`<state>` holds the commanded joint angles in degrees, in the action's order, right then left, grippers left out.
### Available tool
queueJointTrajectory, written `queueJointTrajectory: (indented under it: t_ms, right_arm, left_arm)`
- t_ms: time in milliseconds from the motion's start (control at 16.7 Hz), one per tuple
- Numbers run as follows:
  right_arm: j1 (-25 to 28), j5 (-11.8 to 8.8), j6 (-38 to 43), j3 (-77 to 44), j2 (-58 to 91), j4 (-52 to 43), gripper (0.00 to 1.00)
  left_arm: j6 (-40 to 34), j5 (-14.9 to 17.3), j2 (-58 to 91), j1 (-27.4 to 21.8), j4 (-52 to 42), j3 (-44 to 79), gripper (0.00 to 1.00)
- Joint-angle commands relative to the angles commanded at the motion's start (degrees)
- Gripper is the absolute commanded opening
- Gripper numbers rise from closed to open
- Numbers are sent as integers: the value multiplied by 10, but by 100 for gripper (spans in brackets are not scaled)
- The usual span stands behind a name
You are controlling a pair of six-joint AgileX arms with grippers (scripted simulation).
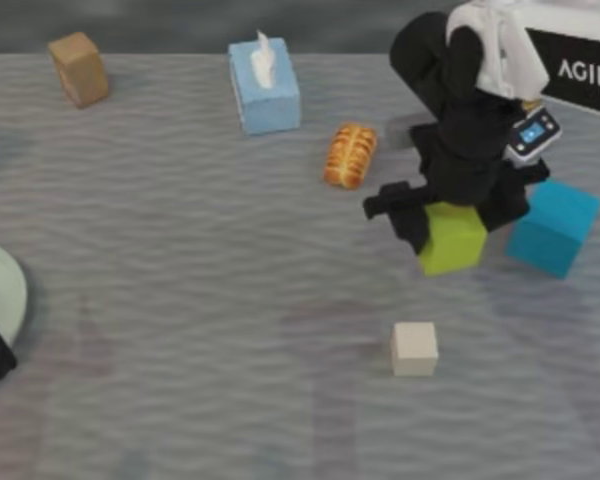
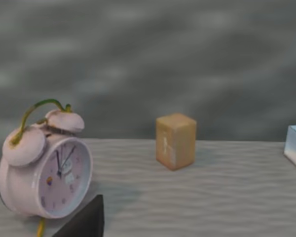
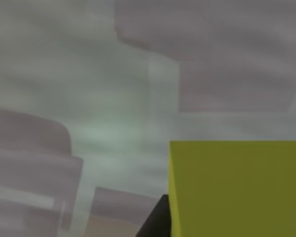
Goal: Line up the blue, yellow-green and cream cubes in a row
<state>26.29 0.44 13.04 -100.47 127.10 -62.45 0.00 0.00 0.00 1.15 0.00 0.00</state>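
Grey rippled worktop (image 1: 180,300) fills your top view, with the three cubes gathered toward the 3 to 5 o'clock part of it. Your right gripper (image 1: 450,205) sits over the yellow-green cube (image 1: 452,238) at about 3 o'clock. In the right wrist view that cube fills the near field with a dark finger edge touching its side, so the fingers seem to be at it, but whether they are clenched on it I cannot tell. The blue cube (image 1: 553,226) stands just beside it, further toward 3 o'clock, and the cream cube (image 1: 415,349) lies apart at about 5 o'clock.

You can expect these matte, stiff blocks to be light and not slippery. Take each across two opposite flat faces, square on, or it may twist in the grip.

Your left arm is parked at the 9 o'clock edge, its fingers not seen well enough to judge. An alarm clock (image 2: 44,175) and a tan block (image 1: 78,68) are near it. A tissue box (image 1: 264,85) and a bread loaf (image 1: 350,155) lie toward 12 o'clock.
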Motion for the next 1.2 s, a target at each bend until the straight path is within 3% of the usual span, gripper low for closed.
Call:
queueJointTrajectory:
  t_ms: [180, 660, 1200]
  right_arm:
    - [35, 1, 57, 3, -6, -5, 0]
    - [170, 4, 304, 30, -45, -19, 0]
    - [183, 5, 324, 49, -42, 5, 0]
  left_arm:
    - [0, 0, 0, 0, 0, 0, 100]
    - [0, 0, 0, 0, 0, 0, 100]
    - [0, 0, 0, 0, 0, 0, 100]
